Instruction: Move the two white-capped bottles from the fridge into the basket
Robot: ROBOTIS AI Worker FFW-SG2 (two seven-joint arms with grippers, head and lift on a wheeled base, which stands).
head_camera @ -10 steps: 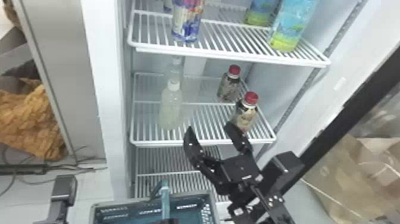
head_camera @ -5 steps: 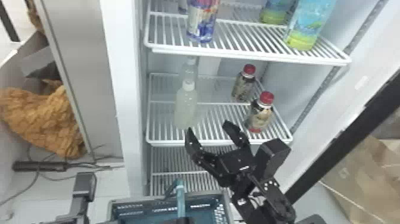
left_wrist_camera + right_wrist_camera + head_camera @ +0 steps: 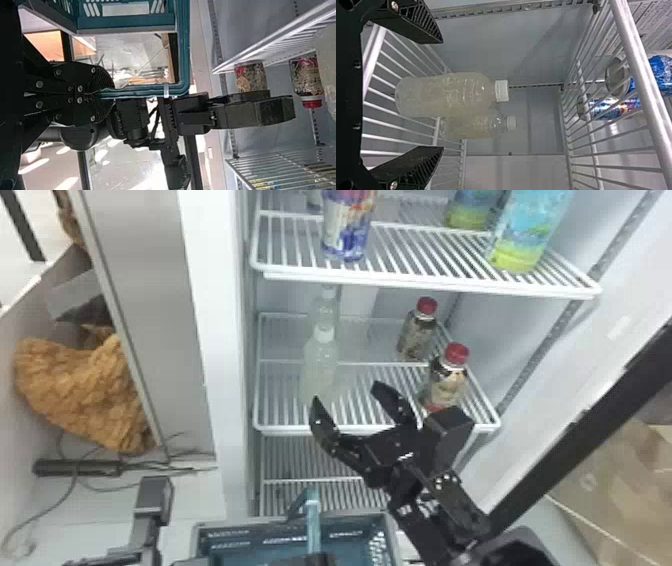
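Two white-capped bottles stand upright one behind the other on the middle shelf: the front bottle [image 3: 320,365] and rear bottle [image 3: 326,307] in the head view. In the right wrist view the front bottle [image 3: 445,95] and the other bottle [image 3: 474,126] lie sideways. My right gripper [image 3: 351,397] is open at the shelf's front edge, just before the front bottle; its own view shows the gripper [image 3: 441,95] with fingers apart near that bottle's base. At the bottom of the head view, my left gripper [image 3: 320,560] holds the handle of the teal basket [image 3: 295,517]; in its wrist view the gripper [image 3: 97,95] is shut on the handle [image 3: 146,92].
Two red-capped bottles [image 3: 419,327] [image 3: 447,377] stand right of the white-capped pair. Above them, the upper shelf [image 3: 425,280] holds a can [image 3: 347,225] and blue-green bottles [image 3: 527,230]. The fridge's left frame [image 3: 212,340] and open door's dark edge [image 3: 575,435] flank the shelves.
The head view has turned, so the fridge and basket appear farther right. Relative to the shelf, my right gripper has moved left, from before the red-capped bottles to the front white-capped bottle.
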